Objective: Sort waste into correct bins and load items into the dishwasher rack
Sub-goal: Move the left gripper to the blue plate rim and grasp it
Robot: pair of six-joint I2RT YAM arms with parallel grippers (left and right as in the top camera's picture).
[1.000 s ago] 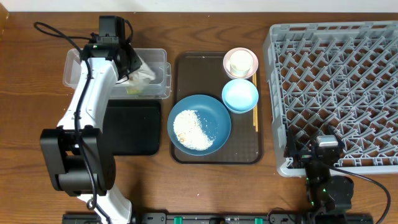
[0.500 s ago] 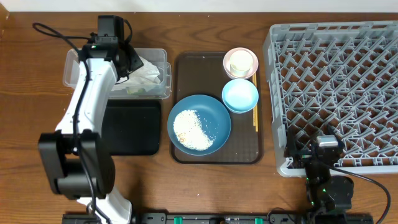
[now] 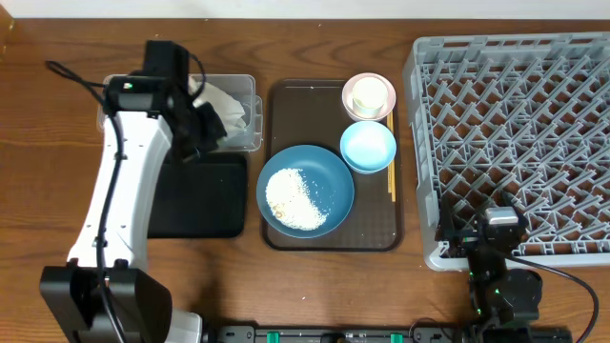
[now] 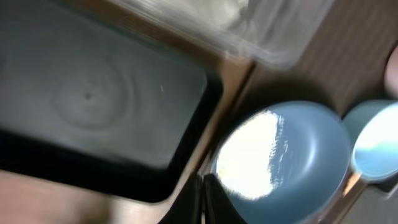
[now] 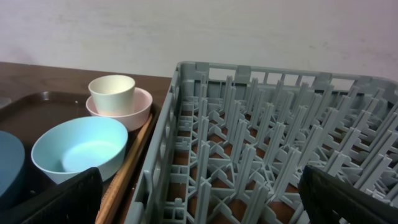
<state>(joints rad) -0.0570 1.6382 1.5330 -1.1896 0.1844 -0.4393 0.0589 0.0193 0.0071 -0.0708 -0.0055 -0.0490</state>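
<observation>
Already the crumpled white paper napkin [image 3: 227, 110] lies in the clear plastic tub [image 3: 250, 90], far left. Left claw [image 4: 202, 198] is pinched together, empty; right claw [image 5: 199, 198] gapes. Loose white rice [image 3: 294, 198] sits unsorted on the wide blue dish [image 3: 335, 176]; the big grey lattice rack [image 3: 515, 124], right, holds nothing.

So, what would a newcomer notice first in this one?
The big grey rack fills the right side. In the middle, a blue dish on the brown tray holds a heap of white rice; a crumpled napkin lies in the clear tub at upper left.
</observation>
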